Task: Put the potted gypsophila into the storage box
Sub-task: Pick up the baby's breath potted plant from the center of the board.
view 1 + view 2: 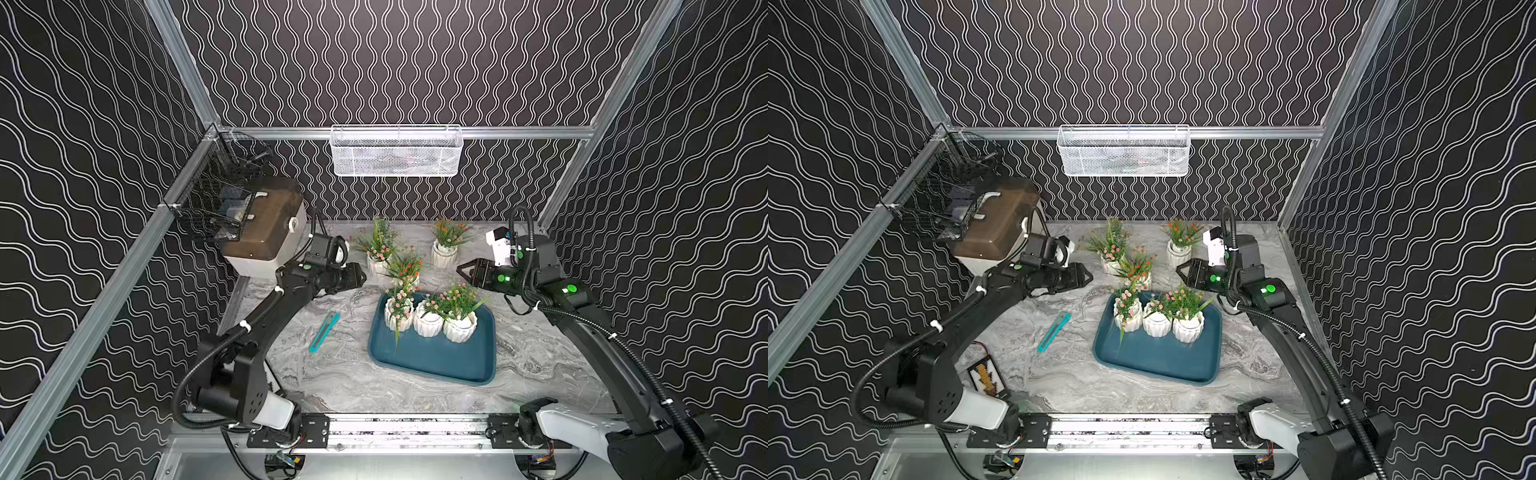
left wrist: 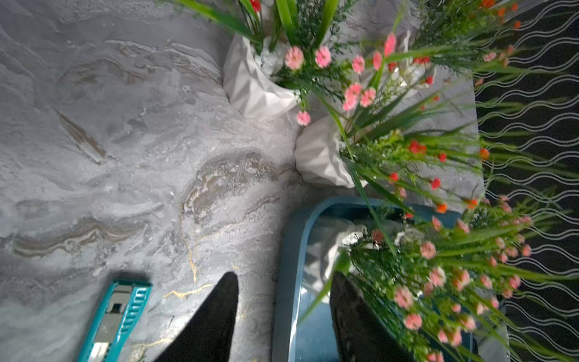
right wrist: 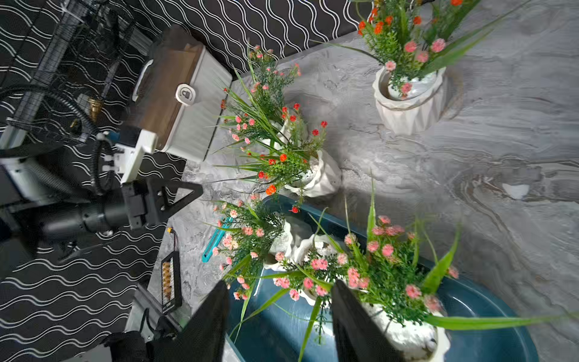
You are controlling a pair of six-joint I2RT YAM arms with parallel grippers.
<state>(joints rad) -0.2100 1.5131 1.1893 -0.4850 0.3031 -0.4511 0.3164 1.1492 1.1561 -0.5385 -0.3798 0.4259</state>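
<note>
The dark teal storage box [image 1: 436,357] [image 1: 1163,357] lies mid-table. Three potted gypsophila stand in a row along its far edge [image 1: 398,318] [image 1: 428,325] [image 1: 459,329]. Three more stand on the table behind it: one with pink blossoms [image 1: 376,249], one with orange-red blossoms [image 1: 405,266] and one at the back right [image 1: 444,253]. My left gripper [image 1: 363,277] [image 2: 283,275] hovers open left of the rear pots, above the box's rim [image 2: 288,250]. My right gripper [image 1: 459,270] [image 3: 280,283] is open over the box's far right corner, holding nothing.
A teal utility knife [image 1: 324,332] lies left of the box. A white ribbed box with a brown lid [image 1: 262,224] sits at the back left under a black wire basket [image 1: 216,195]. A white mesh basket [image 1: 397,151] hangs on the rear wall.
</note>
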